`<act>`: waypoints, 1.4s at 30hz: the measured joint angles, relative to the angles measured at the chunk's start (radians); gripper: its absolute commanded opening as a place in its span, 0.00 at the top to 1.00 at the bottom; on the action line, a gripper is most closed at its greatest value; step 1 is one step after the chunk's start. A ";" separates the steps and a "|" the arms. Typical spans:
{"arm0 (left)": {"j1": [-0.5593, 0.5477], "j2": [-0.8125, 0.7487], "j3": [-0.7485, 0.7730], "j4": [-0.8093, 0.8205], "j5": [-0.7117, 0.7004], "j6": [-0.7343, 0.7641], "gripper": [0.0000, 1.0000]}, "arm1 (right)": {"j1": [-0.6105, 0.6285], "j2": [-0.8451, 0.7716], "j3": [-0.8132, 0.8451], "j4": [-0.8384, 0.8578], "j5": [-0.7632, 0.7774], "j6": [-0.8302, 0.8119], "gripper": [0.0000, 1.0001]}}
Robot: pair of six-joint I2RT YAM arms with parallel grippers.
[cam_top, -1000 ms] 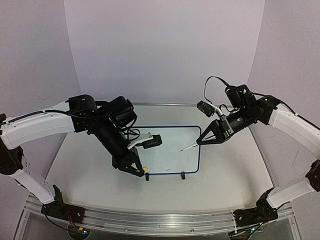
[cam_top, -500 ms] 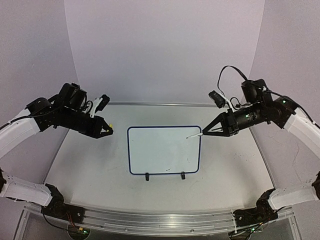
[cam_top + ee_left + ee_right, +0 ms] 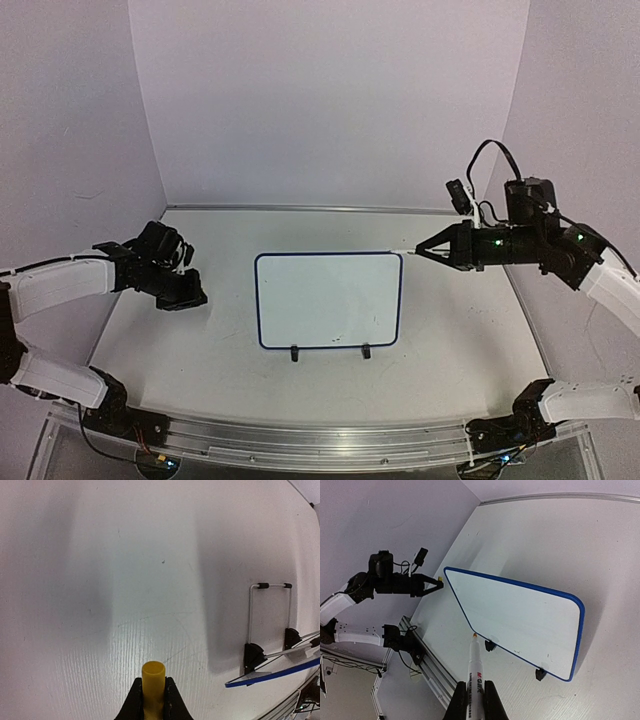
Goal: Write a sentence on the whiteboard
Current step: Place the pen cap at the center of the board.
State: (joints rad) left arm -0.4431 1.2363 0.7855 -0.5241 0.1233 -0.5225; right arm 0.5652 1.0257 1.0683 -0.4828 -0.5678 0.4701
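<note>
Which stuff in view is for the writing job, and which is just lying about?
Job:
- whiteboard, no writing visible
- marker, in right claw
- cap, yellow, in left claw

Not job:
- table
- rail at its near edge

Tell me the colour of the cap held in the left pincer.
Yellow cap, clearest in the left wrist view.
</note>
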 measured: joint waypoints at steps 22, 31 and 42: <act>0.000 0.249 -0.029 0.143 -0.003 -0.082 0.46 | 0.000 0.006 -0.069 0.119 0.018 0.023 1.00; 0.000 0.259 -0.029 0.151 0.005 -0.079 0.08 | 0.000 -0.002 -0.089 0.124 0.048 0.026 1.00; 0.000 0.225 -0.024 0.111 -0.003 -0.052 0.01 | 0.000 -0.008 -0.089 0.124 0.055 0.028 1.00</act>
State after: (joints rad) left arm -0.4433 1.4614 0.7613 -0.4134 0.1201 -0.5742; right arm 0.5653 1.0176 0.9791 -0.3584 -0.5131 0.4984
